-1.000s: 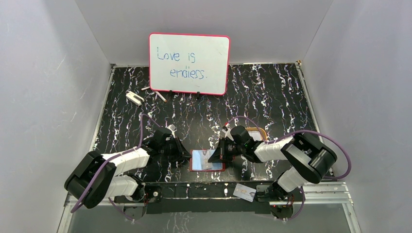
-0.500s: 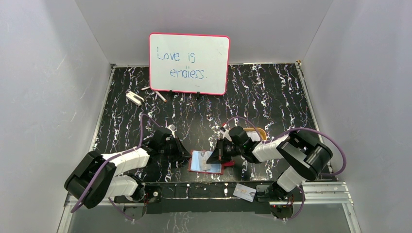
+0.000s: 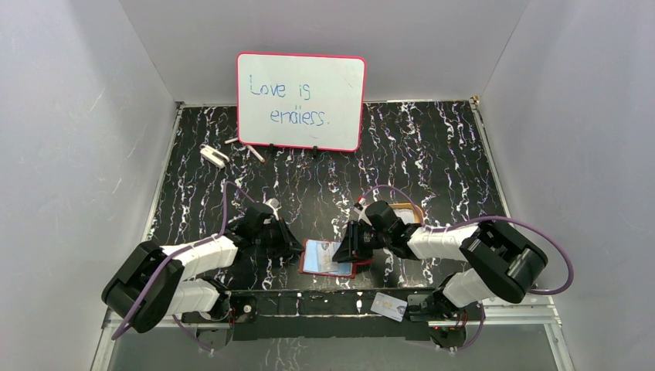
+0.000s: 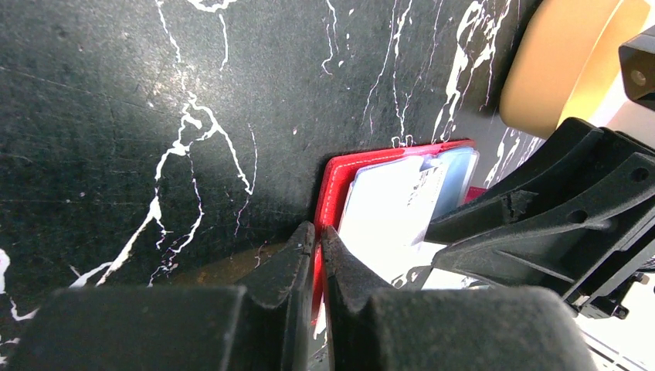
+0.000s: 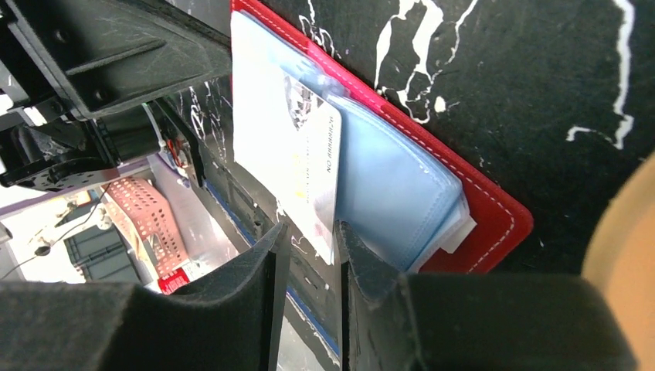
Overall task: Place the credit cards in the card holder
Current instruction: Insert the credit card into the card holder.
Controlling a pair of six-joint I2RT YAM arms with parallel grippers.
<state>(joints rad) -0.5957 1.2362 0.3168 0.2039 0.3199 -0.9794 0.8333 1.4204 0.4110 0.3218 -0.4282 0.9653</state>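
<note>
Pockets of grey-blue face upward: the card holder (image 3: 328,261) lies open on the black, white-veined surface (image 3: 432,147), close to its near edge and between the two arms. The left hand (image 4: 318,236) is clamped on the holder's red left edge, its fingers pressed together over the leather. A credit card (image 5: 286,147) lies across the holder's lining, partly tucked under a clear pocket, one corner jutting off the near side. That corner sits between the fingers of the right hand (image 5: 313,229), which stand parted with a gap on either side, not gripping it. A second credit card (image 3: 388,307) rests on the metal rail (image 3: 510,309) beside the right arm's base. An orange-rimmed tray (image 3: 407,209) lies just behind the right arm, and a pink-framed whiteboard (image 3: 301,100) stands at the far end.
</note>
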